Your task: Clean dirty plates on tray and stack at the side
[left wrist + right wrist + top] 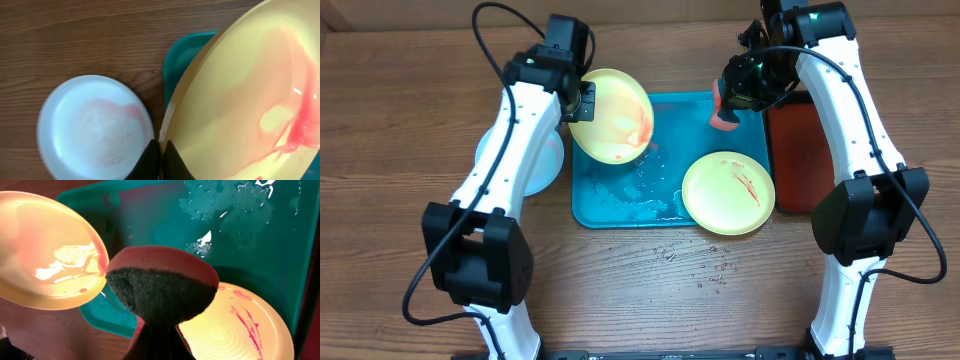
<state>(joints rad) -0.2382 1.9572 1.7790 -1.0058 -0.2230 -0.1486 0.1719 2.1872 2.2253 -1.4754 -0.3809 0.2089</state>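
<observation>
**Held plate**: your left gripper is pinching its pale yellow rim, jaws clamped on the edge. It is hanging tilted over the 10 o'clock corner of the tray, red smear facing the middle. Judged light and stiff, but wet and slick. A one-edge grip is likely leaving it free to swing under scrubbing, so you are better off pressing towards the pinched edge.

**Sponge**: your right gripper is squeezing it, jaws closed on its soft body, red face outward. It is hovering over the tray's 1 o'clock area.

**Flat plate**: lying at the tray's 4 o'clock, red streaks showing and rim close to the tray wall. Taking it by the rim nearest the tray's centre looks easiest.

**White plate**: resting on the table at 9 o'clock, off the tray, with a faint pink trace. It is probably marking the stacking spot.

**Room**: the wet tray centre is lying open between the grippers. A dark red tray is crowding 3 o'clock.
</observation>
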